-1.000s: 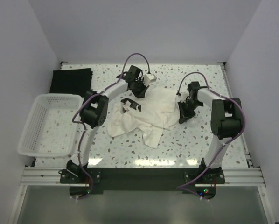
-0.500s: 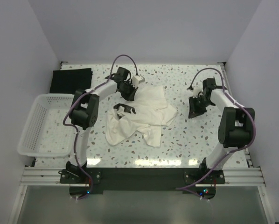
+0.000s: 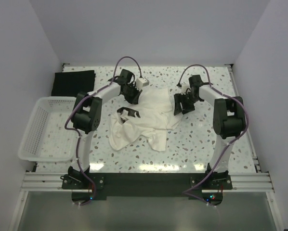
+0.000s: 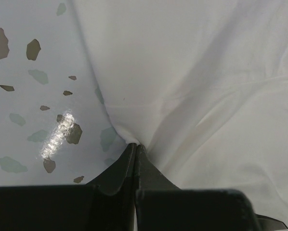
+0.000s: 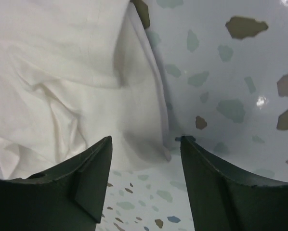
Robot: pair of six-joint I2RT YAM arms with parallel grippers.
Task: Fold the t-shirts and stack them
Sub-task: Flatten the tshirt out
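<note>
1. The cream shirt (image 3: 144,118) lay crumpled in the middle of the table (image 3: 206,139), between the two arms. The black shirt (image 3: 74,83) lay flat as a neat dark rectangle at the far left corner, beyond the basket (image 3: 57,99)
2. The left gripper (image 4: 135,147) was closed tight, pinching a small tuck of the cream shirt's far left edge
3. The right gripper (image 5: 145,139) stood with its jaws well apart over the shirt's right edge, holding nothing
4. The cloth looked light, limp and quick to bunch. It would probably sag and slide unless held at two spread points, so the right edge opposite the pinch seemed the sensible place to take hold
5. Sleeves, collar and hem were hard to pick out among the creases. A dark patch (image 3: 129,112) on the shirt might have been a print or a label, and I couldn't tell which. How many layers the left jaws had caught was hidden
</note>
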